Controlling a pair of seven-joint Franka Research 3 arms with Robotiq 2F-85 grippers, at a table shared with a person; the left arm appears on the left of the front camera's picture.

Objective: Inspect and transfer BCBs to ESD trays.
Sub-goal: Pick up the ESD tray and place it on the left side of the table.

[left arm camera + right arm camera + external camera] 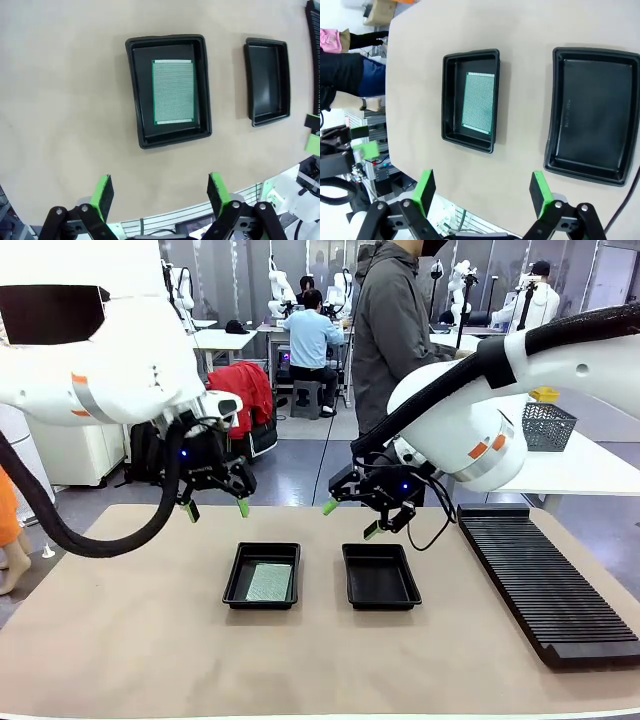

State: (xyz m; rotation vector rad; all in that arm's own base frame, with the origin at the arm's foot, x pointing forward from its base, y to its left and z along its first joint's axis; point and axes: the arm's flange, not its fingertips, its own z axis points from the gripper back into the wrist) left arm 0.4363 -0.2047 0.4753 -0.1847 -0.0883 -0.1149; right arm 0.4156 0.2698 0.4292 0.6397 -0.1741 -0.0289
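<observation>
Our left gripper (pixel 216 510) and right gripper (pixel 350 518) hang released over the counter (pixel 120 640). One BCB (pixel 269 582) lies flat in the left tray (pixel 233 585); the right tray (pixel 380 578) likely awaits another.

front low; wrists overhead, sharing trays (pixel 134 85)

This is a robot lab, a big work room. Two white robot arms, the left arm (pixel 110 365) and the right arm (pixel 470 435), reach over a tan surface (pixel 120 640). Behind it are a grey floor (pixel 300 465) and white tables (pixel 225 340). A person in a blue top (pixel 311 335) sits at a far desk, maybe at a screen. A red jacket (pixel 245 390) hangs nearby.
</observation>
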